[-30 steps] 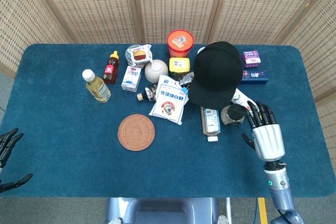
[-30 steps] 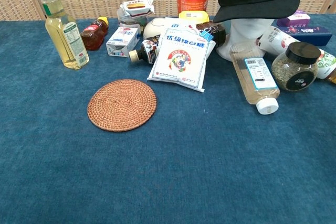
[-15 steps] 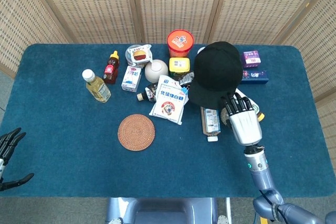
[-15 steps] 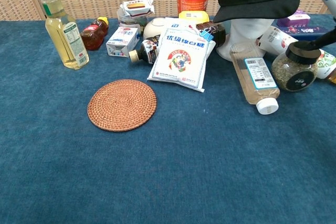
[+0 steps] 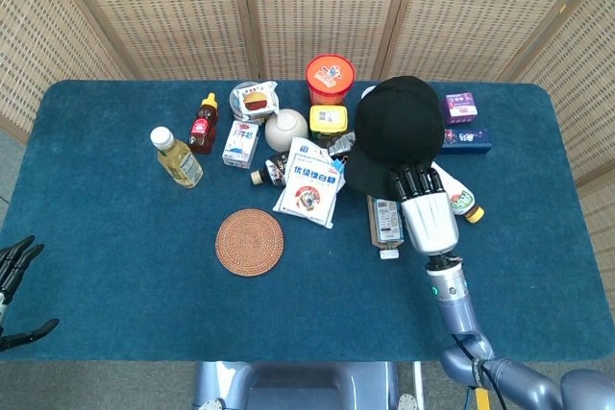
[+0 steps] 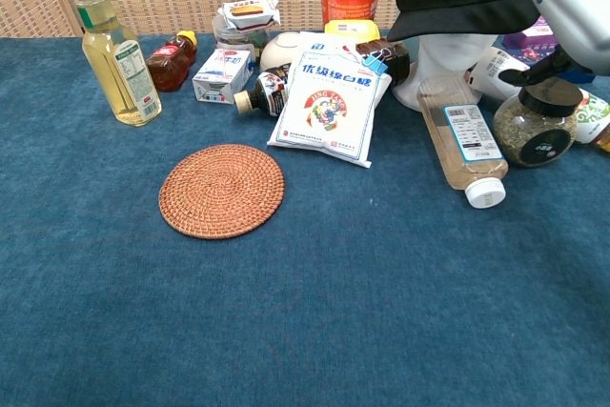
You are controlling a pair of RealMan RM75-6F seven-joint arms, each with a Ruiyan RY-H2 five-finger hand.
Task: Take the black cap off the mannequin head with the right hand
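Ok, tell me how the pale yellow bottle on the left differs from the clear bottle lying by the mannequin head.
The pale yellow bottle stands upright; the clear bottle lies on its side, cap toward the camera. The yellow one holds yellowish liquid and stands alone at the left; the clear one's contents look nearly colourless, and it lies between the sugar bag and a dark-lidded jar. Both have white caps and labels.

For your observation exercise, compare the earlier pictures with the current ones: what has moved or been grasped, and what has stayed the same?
The right robot hand has moved forward and to the left, from beside the jar to the brim edge of the black cap; whether it grips yet cannot be told. The cap remains on the mannequin head, the left robot hand stays at the table's near edge, and the table items are unmoved.
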